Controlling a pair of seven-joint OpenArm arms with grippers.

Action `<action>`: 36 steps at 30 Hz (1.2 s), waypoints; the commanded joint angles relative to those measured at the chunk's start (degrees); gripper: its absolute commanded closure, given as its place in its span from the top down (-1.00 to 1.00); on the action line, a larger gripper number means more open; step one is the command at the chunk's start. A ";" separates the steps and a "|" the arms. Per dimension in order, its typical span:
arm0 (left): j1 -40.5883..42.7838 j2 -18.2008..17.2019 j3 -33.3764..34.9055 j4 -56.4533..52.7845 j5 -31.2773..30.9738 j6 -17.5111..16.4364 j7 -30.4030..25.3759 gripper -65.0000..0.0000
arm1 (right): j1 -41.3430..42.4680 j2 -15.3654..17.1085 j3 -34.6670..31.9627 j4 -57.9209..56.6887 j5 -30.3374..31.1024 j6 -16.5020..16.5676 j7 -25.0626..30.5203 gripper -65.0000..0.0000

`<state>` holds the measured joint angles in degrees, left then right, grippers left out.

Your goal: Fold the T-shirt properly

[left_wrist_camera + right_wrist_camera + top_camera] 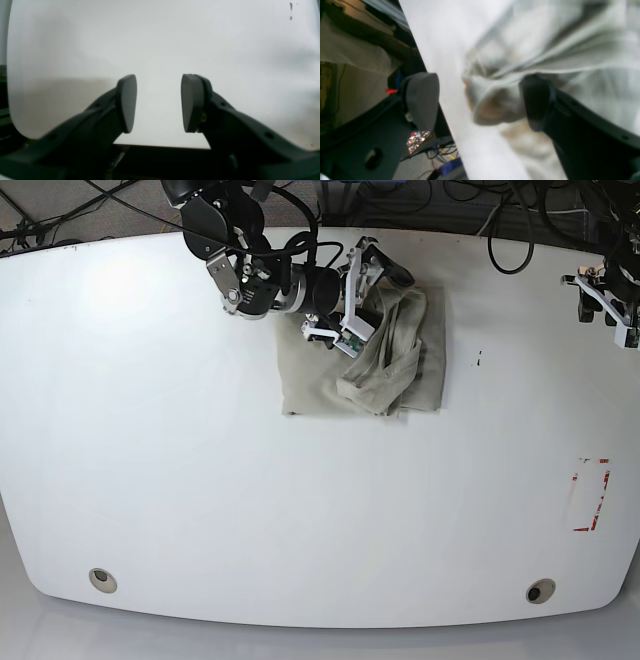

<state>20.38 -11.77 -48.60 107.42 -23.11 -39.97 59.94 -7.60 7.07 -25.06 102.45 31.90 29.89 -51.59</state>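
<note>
T-shirt position: the T-shirt (375, 360) lies on the white table (200, 480) toward its far edge, partly folded into a rough rectangle, with a bunched ridge of cloth running down its middle.
Right pincer: the right pincer (362, 290) stands over the shirt's far end with its jaws spread wide. In the right wrist view (480, 100) one pad (422, 100) hangs out past the table edge and the other sits over the cloth, with a rumpled lump of fabric between them. Nothing is clamped.
Left pincer: the left pincer (158, 103) is parked at the far corner of the table, well apart from the shirt, jaws partly open and empty over bare table.
Step in hand: judged to be taking hold of the far end of the shirt for a further fold.
Method advice: bring the pads down on a clean edge or corner rather than the bunched lump; gather all layers in one bite; lift just clear of the table, carry the cloth straight over toward the near end, and lay it flat so the ridge is smoothed rather than pressed in.
Risk: closing on the lump would likely drag the layers beneath askew.
Hidden or unclear: the right wrist view is blurred, so contact between pad and cloth cannot be told. Collar and sleeves cannot be made out. The arm covers the shirt's far edge in the base view.
</note>
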 commanded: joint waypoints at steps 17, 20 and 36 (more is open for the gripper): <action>0.85 -0.85 -0.59 1.11 -0.23 -0.03 -1.00 -0.21 | 10.80 -1.93 -6.55 4.14 -0.30 -0.92 0.82 0.50; 0.85 -0.85 -0.59 1.11 -0.23 -0.03 -1.00 -0.21 | 8.52 0.01 -2.68 4.67 -0.12 -0.92 0.82 0.50; 0.67 -0.85 -0.24 1.11 -0.23 -0.03 -1.00 -0.21 | 7.46 4.14 8.66 0.10 -0.21 -0.48 0.91 0.50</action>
<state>21.12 -11.73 -48.60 107.44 -22.74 -39.97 60.03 -1.96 12.01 -16.27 103.35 31.00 28.93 -51.64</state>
